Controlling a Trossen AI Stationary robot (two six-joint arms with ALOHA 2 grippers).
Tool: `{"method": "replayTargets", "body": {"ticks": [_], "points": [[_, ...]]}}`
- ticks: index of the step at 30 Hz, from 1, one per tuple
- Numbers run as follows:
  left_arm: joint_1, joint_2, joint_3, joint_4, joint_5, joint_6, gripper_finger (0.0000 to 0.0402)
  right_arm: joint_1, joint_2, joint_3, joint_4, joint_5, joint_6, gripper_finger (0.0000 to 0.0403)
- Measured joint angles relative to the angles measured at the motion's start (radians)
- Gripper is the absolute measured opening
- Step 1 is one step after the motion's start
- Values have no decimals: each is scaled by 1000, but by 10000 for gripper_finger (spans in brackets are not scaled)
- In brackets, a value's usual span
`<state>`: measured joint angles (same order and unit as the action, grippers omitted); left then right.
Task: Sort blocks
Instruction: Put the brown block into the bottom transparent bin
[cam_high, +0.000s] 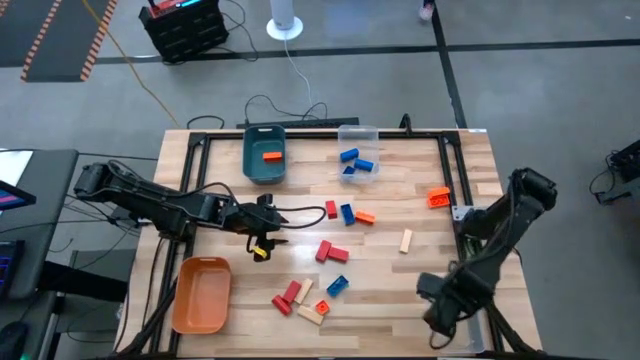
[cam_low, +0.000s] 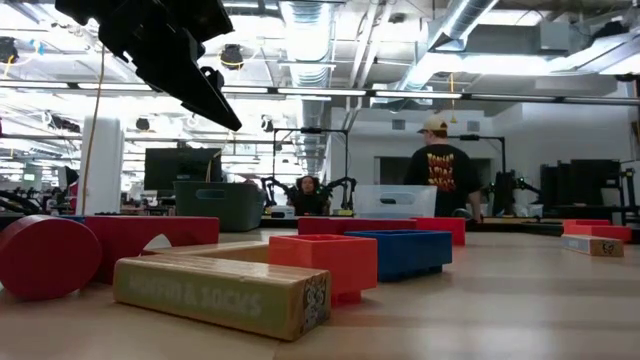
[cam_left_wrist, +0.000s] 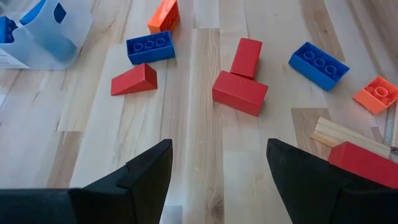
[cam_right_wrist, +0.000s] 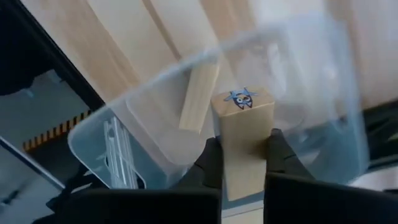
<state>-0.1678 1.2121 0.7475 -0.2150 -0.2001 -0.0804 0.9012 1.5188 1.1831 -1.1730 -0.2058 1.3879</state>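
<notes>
Blocks in red, blue, orange and pale wood lie scattered on the table (cam_high: 380, 270). One cluster sits near the near edge (cam_high: 300, 298), and red blocks (cam_left_wrist: 239, 92) lie ahead of my left gripper. My left gripper (cam_high: 265, 232) (cam_left_wrist: 217, 180) is open above bare wood at the table's left-centre and touches nothing. My right gripper (cam_high: 440, 312) (cam_right_wrist: 244, 158) is at the table's near right corner, shut on a pale wood block (cam_right_wrist: 244, 134). It is over a clear bin (cam_right_wrist: 124, 155) that has another wood block (cam_right_wrist: 198, 99) inside. My right gripper pinches the pale wood block by its lower part (cam_right_wrist: 244, 168) between the two fingers. The block runs along the fingers, and its free end with a small printed mark (cam_right_wrist: 241, 98) sticks out past them. It is lifted clear above the clear bin.
A teal bin (cam_high: 265, 155) at the far edge holds an orange block (cam_high: 271, 155). A second clear bin (cam_high: 357, 135) stands beside it, with blue blocks (cam_high: 357, 162) inside it. An orange bin (cam_high: 202, 293) sits at the near left. A person (cam_low: 445, 170) stands far behind the table.
</notes>
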Motion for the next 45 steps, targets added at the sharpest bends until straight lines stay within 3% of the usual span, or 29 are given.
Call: {"method": "replayTargets", "body": {"ticks": [5,11,15,20,25,30,34,39,45], "points": [[0,0,0,0,0,3,254,65,-1,-42,27,-15,168,72],[0,0,0,-4,0,7,254,29,-69,-24,-58,-113,182,151],[0,0,0,-10,0,8,254,-40,-149,-2,-187,-10,151,179],[0,0,0,-21,0,18,254,-198,-196,-2,-305,184,-5,191],[0,0,0,-20,-7,23,254,-427,-182,-50,-254,313,-141,191],[0,0,0,-27,-9,32,254,-604,-148,-143,-68,301,-417,191],[0,0,0,-70,-9,33,254,-678,-108,-184,-11,278,-651,193],[0,0,0,-93,-9,34,254,-701,-50,-204,9,262,-910,217],[0,0,0,-93,-9,34,254,-658,15,-204,37,256,-1379,261]]}}
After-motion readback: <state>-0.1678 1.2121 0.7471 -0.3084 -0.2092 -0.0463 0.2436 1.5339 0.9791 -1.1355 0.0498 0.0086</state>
